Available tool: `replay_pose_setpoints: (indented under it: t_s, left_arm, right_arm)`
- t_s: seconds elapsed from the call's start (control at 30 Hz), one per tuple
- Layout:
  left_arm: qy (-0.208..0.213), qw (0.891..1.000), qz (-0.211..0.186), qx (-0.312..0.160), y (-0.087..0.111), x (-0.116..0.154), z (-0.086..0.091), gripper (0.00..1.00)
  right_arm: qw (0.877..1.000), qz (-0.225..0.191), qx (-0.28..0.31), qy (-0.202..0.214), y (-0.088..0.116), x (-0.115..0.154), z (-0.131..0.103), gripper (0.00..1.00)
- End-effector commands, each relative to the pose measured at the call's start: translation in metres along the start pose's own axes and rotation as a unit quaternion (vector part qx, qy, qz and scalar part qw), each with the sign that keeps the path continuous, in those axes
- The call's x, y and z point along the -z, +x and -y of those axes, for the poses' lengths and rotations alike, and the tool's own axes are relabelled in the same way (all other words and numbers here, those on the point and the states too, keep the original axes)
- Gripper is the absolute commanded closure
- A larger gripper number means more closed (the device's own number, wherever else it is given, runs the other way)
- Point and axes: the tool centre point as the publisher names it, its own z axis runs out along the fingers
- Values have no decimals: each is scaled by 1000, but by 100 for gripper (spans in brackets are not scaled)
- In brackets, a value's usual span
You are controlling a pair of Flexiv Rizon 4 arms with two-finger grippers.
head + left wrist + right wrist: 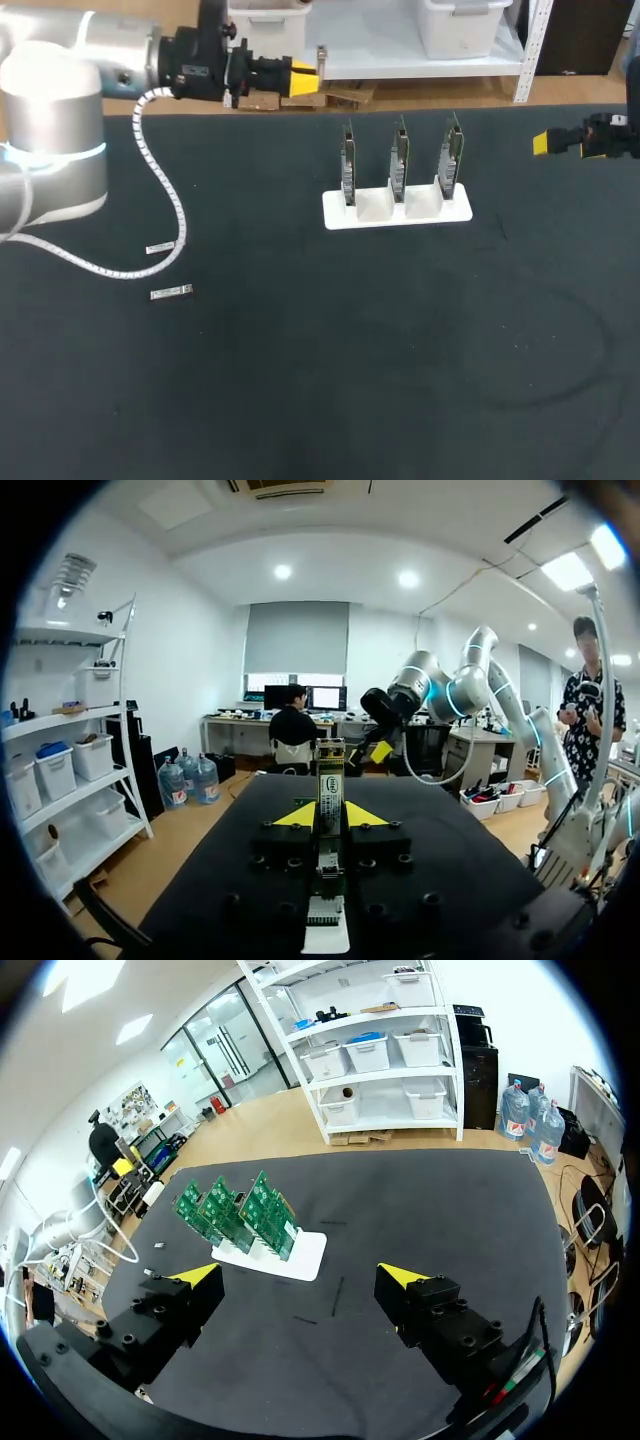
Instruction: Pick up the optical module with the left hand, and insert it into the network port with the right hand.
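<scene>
The left claw [330, 815] is closed on an optical module [330, 778], one yellow tip pressed to each side, and hangs over the middle of the far edge of the black worktop [350, 350]. The right claw [298, 1278] gapes wide with nothing between its fingers, at the worktop's right edge. Ahead of it stands a white rack [375, 210] holding three green circuit boards [399, 160] upright in a row. Two spare modules [171, 292] lie flat well to the rack's left, near the left arm's coiled cable [165, 180].
</scene>
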Motion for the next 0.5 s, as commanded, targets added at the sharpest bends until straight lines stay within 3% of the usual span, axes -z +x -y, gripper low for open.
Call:
replay_pose_setpoints:
  t_s: [0.03,0.5]
  left_arm:
    - [-8,1000,-5,-4,2,-6,-3,100]
    - [-11,999,27,-12,6,-21,8,100]
  right_arm:
    - [1000,0,0,0,0,0,0,0]
    - [1000,0,0,0,0,0,0,0]
